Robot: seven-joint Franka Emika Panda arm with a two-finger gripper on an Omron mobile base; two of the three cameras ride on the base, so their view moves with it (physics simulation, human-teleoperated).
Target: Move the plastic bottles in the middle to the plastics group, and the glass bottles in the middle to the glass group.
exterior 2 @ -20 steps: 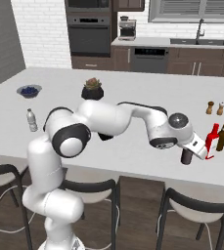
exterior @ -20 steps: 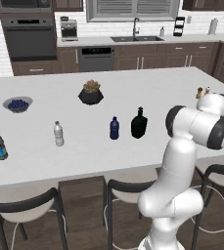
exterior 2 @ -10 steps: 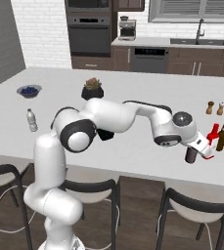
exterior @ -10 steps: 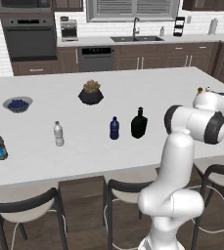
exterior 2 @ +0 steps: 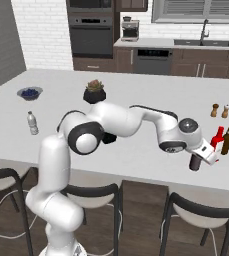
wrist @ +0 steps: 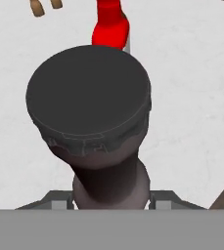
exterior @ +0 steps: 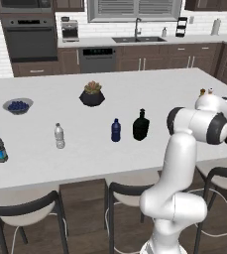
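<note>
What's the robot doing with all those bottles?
The white robot arm is sorting bottles on the kitchen counter. Its hand is out at the far end, beside the red bottle and the brown bottle. A dark bottle is gripped between its jaws. The navy bottle and black bottle stand in the middle.

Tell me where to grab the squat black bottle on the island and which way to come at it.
Take the squat black bottle by its thin neck, coming down from above. It stands upright. Its wide body probably would not fit between the jaws, but the neck should. The navy-blue bottle beside it stands apart, leaving room.
</note>
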